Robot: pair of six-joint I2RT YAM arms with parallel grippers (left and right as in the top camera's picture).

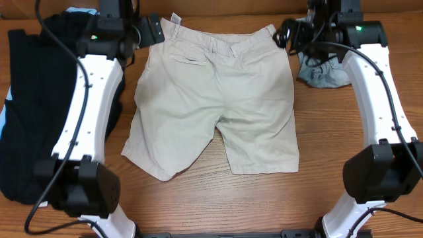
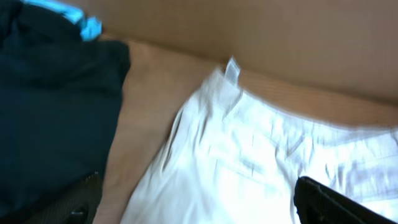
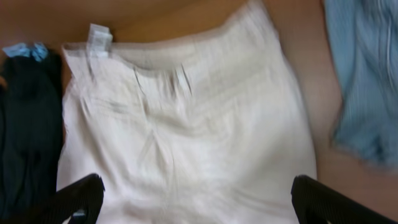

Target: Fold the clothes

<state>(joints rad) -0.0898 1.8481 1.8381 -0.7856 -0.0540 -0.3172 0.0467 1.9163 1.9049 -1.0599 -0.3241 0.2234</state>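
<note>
The cream-beige shorts lie spread flat on the wooden table, waistband at the far edge, both legs toward the near side. My left gripper hovers at the waistband's left corner, open and empty; the left wrist view shows the shorts between its spread fingers. My right gripper hovers at the waistband's right corner, open and empty; the right wrist view shows the shorts below its spread fingers.
A big black garment lies along the left side of the table. Light-blue denim shorts lie folded at the far right, also in the right wrist view. The bare wooden table shows near the front.
</note>
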